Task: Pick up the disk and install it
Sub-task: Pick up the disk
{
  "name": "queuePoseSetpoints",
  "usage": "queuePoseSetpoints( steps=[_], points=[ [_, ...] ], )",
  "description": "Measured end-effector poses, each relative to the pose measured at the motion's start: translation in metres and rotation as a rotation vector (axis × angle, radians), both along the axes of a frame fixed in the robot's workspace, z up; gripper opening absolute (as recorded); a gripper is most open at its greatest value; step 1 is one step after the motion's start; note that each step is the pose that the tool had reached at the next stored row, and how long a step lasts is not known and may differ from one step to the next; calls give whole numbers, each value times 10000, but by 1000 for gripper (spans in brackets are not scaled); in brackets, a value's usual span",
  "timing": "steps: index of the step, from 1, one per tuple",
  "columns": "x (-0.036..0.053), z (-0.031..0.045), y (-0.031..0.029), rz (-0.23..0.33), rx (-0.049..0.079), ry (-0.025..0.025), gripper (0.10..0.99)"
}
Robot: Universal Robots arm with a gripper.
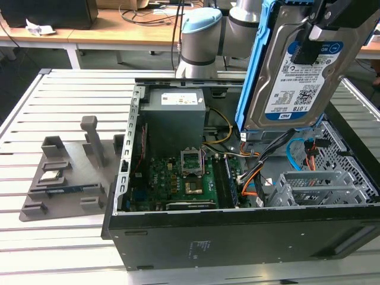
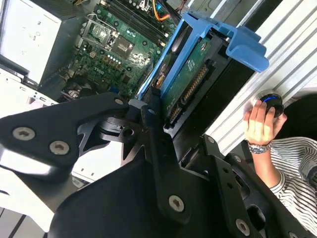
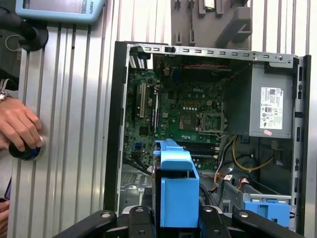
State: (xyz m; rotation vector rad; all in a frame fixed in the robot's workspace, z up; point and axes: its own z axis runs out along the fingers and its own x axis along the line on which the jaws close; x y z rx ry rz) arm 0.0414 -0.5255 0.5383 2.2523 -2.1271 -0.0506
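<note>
Pickup is done: the tool (image 1: 312,41) is clamped on the disk (image 1: 297,89), holding it above the open case (image 1: 237,237); seating it in the cage (image 1: 312,187) is not yet done.

Silver disk (image 1: 297,77), white-and-blue label, blue carrier, near-upright, seemingly clear above open computer case (image 1: 237,243)

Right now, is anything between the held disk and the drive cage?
Hand holds the silver blue-framed hard drive above the open case. Loose orange and blue cables lie beside the grey metal drive cage, below the drive.
</note>
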Motion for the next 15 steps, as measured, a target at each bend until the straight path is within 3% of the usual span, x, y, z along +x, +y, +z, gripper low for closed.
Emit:
queuePoseSetpoints(
  steps=[13, 15],
  points=[
    [-1, -36, -236, -6, 1, 1, 361],
    [2, -48, -247, -25, 21, 1, 361]
  ],
)
